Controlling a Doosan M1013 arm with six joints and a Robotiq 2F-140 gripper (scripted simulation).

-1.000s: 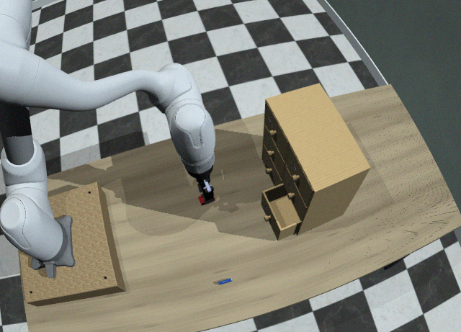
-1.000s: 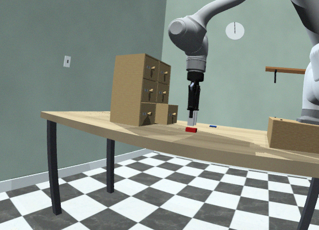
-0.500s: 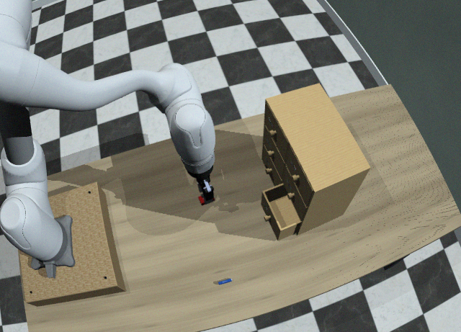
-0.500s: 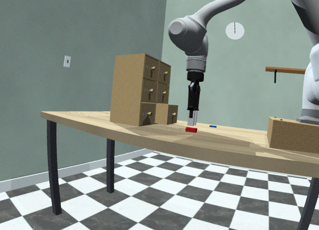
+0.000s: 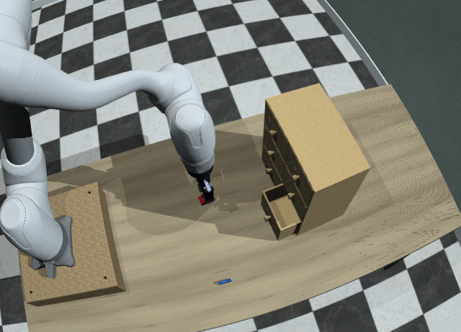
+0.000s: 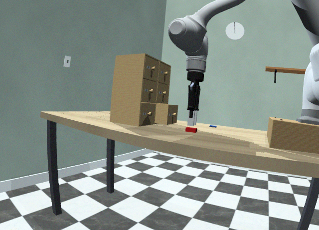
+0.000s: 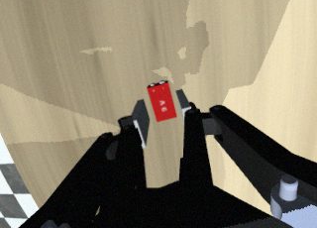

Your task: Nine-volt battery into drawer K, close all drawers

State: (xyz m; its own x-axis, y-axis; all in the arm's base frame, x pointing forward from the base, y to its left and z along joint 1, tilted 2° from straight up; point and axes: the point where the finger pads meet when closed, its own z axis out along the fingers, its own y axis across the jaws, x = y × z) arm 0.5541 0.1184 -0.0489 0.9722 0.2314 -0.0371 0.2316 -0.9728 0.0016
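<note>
Jaws partly closed, a narrow gap between the tips, nothing gripped. They point straight down from the arm (image 5: 190, 124), hanging low over the desk (image 5: 178, 246).

Battery (image 7: 161, 101): red, lying flat on the desk directly under the tips. From the wrist camera it sits in line with the gap, with most of its length showing between the fingertips. From the side the tips are just above it; I can't tell whether they touch. From overhead one red end (image 5: 202, 199) pokes out from under the jaws.

Chest (image 5: 316, 135): upright on the desk, well off to one side of the jaws, with its knobbed front facing them. Six drawers in two columns. One bottom drawer (image 5: 270, 213) is pulled partway out toward the jaws' side and sits level; its inside shows from overhead. The other five look flush. The labels on the fronts are too small to read, so I can't tell which drawer is K.

A small blue thing (image 5: 225, 281) lies flat near the desk edge, well apart from the jaws and from the chest.

The arm's foot stands on a wooden block (image 5: 89, 224) on the side of the jaws away from the chest.
</note>
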